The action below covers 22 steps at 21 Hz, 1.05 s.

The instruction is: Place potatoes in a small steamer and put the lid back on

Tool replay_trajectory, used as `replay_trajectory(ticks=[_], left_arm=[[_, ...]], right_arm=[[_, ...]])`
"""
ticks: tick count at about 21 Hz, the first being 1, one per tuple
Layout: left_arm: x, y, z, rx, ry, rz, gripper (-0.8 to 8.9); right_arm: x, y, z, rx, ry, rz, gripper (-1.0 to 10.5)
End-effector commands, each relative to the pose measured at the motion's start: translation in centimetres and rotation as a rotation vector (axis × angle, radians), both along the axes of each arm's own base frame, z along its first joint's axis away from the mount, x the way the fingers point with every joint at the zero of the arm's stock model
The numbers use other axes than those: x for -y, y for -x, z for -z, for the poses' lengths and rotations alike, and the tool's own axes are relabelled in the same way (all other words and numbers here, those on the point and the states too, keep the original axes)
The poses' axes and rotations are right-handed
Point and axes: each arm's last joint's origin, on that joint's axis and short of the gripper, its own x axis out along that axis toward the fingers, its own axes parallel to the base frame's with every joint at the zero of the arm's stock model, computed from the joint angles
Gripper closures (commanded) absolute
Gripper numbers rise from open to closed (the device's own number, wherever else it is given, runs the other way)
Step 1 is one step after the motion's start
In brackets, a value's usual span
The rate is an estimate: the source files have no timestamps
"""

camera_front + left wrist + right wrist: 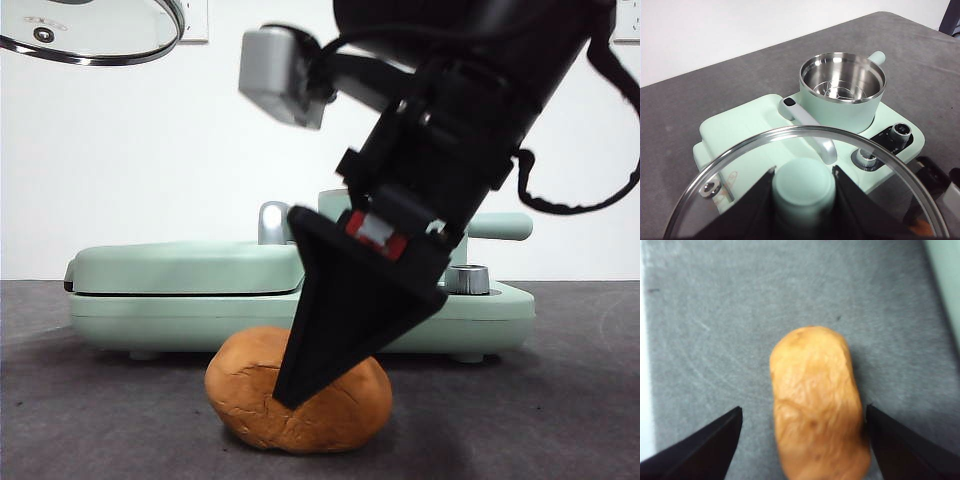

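Potato lies on grey surface, just before green appliance. Right end effector spread wide, jaws straddling it. Left end effector clamps lid knob, held high; steamer uncovered.

Front low, level; wrists look down; both see potato

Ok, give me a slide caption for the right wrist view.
Right gripper open, jaws straddling the orange-brown potato lying on the grey table.
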Motion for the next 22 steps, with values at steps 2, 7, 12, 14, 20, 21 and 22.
replay_trajectory(ticks=[2, 7, 12, 14, 20, 21, 22], left_arm=[[0.0, 0.1, -0.7, 0.035, 0.019, 0.0, 7.99], [0.0, 0.1, -0.7, 0.035, 0.019, 0.0, 7.99], [0.0, 0.1, -0.7, 0.035, 0.019, 0.0, 7.99], [0.0, 0.1, -0.7, 0.035, 0.019, 0.0, 7.99], [0.0, 0.1, -0.7, 0.036, 0.019, 0.001, 7.99], [0.0, 0.1, -0.7, 0.036, 0.019, 0.001, 7.99], [0.0, 0.1, -0.7, 0.037, 0.019, 0.001, 7.99]], right_arm=[[-0.9, -0.1, 0.3, 0.011, -0.003, -0.026, 6.5], [-0.8, 0.0, -0.1, 0.015, -0.006, 0.015, 7.3], [1.0, 1.1, -5.6, 0.025, -0.131, 0.148, 7.3], [2.2, 1.6, -8.4, 0.025, -0.165, 0.252, 7.3], [5.5, 0.3, -16.6, -0.021, -0.185, 0.545, 7.3], [5.8, -0.2, -17.5, -0.022, -0.191, 0.575, 7.3], [6.0, -0.6, -18.2, -0.018, -0.194, 0.594, 7.3]])
